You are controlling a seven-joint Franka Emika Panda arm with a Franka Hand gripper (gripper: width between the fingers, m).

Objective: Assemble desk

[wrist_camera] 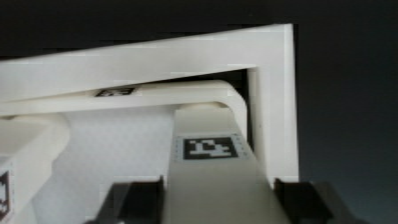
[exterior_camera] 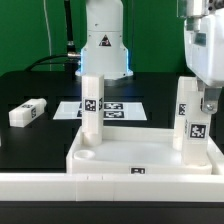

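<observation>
The panel point(exterior_camera: 140, 160) is laid flat on the black table point(exterior_camera: 30, 140), pushed up against the long white rail point(exterior_camera: 60, 187) at the near edge; this is judged to brace it so that it does not slide while legs are worked into its corner sockets. Three legs are seen standing upright on it: one point(exterior_camera: 92, 108) toward the exterior view's left, apparently seated, and two point(exterior_camera: 189, 118) toward the exterior view's right, with the gripper point(exterior_camera: 208, 100) at the upper part of one. A fourth leg point(exterior_camera: 27, 112) lies on its side on the table, well apart from the panel, evidently not yet used, and the marker board point(exterior_camera: 118, 108) lies flat behind the panel. In the wrist view the tagged leg point(wrist_camera: 210, 150) is seen between the two dark fingers point(wrist_camera: 128, 203), which flank it closely on either side; they are taken to be pinching it, though actual contact cannot be made out with certainty. The upright hold is judged to keep the leg aligned with its socket while it is seated or turned in. The leg thus lies directly between the fingertips, and the panel directly beneath the hand, its raised rim point(wrist_camera: 267, 70) visible just beyond the leg.
</observation>
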